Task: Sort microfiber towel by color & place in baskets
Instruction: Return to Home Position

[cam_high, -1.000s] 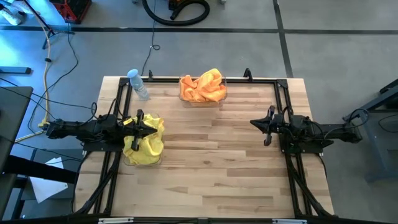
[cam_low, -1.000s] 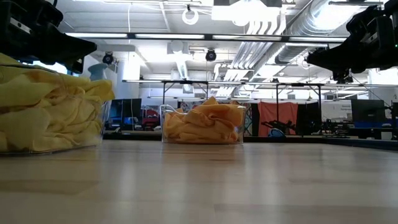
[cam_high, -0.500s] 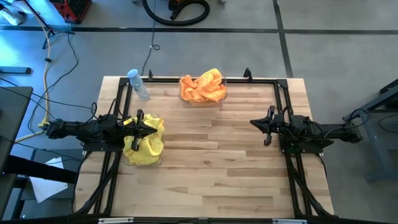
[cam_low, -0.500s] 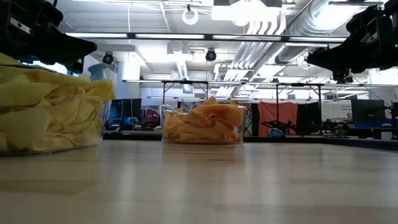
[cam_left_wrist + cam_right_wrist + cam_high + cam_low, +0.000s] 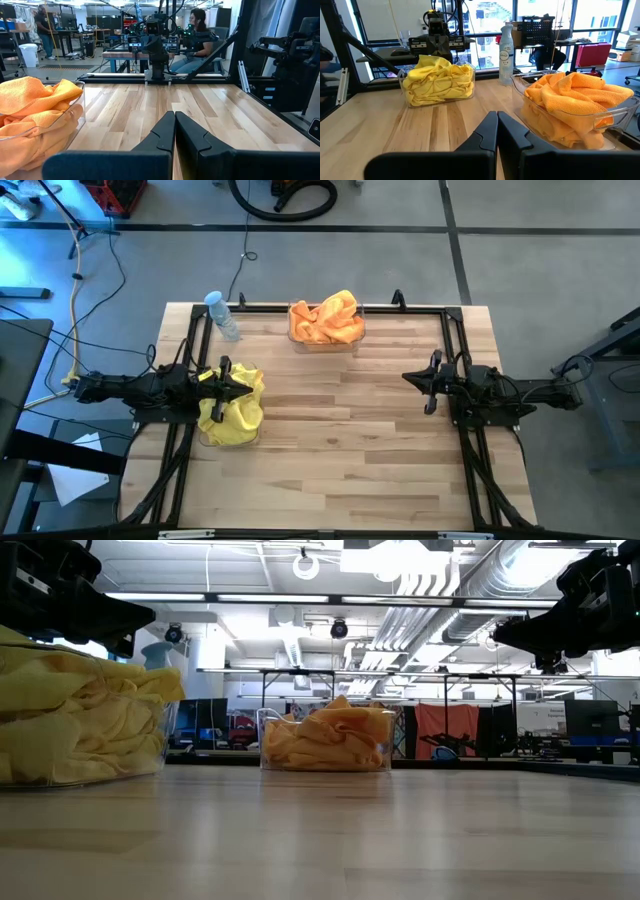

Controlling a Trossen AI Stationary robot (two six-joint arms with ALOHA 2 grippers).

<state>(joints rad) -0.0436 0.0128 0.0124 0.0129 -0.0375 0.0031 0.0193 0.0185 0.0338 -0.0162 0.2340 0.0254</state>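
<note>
Facing each other, left gripper (image 5: 175,114) and right gripper (image 5: 497,114) are closed, empty; the orange-filled basket (image 5: 327,348) lies lengthwise left-right.

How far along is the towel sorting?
Done: yellow fuzzy towels fill the clear plastic tub under the left gripper, orange fuzzy towels the clear tub at the far edge. In hand: nothing; that gripper and the right gripper are shut, empty. Left: no towel lies loose on the wooden table.

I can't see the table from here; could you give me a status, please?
Left claw shut above left tub of yellow towels; right claw shut, right side. Orange towels in far tub. Water bottle aside.
</note>
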